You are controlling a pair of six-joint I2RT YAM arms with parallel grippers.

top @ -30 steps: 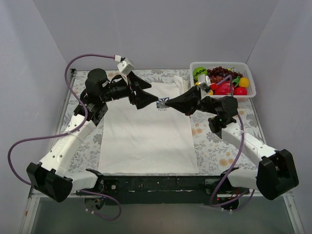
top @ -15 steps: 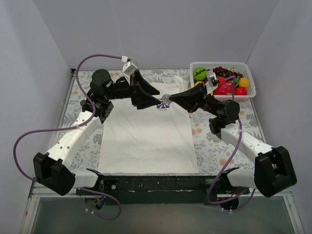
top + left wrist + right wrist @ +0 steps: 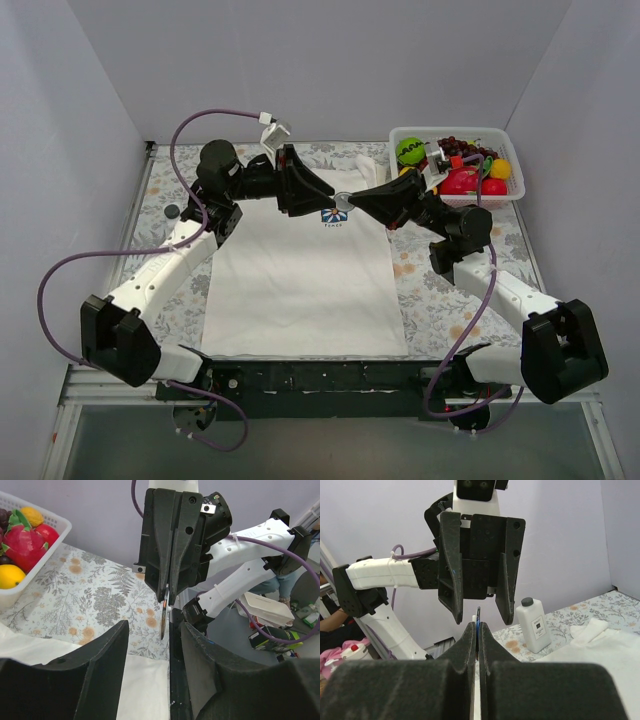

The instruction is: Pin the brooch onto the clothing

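The white T-shirt (image 3: 305,285) lies flat on the table, its flower print (image 3: 333,215) near the collar. My right gripper (image 3: 352,201) is shut on the small silvery-grey round brooch (image 3: 342,201) and holds it above the print. The right wrist view shows the brooch edge-on (image 3: 478,616) between the pads. My left gripper (image 3: 322,192) is open and faces the right one tip to tip. Its fingers (image 3: 454,595) stand on either side of the brooch without touching it. In the left wrist view the brooch (image 3: 164,614) hangs just ahead of my left gripper (image 3: 154,629).
A white basket (image 3: 400,134) of toy fruit stands at the back right, also in the left wrist view (image 3: 50,522). A white bottle with a black cap (image 3: 535,626) stands on the floral tablecloth (image 3: 440,290) beyond the shirt.
My right gripper has stayed above the flower print with the brooch in it. My left gripper has moved right and closed in on the brooch, jaws open.
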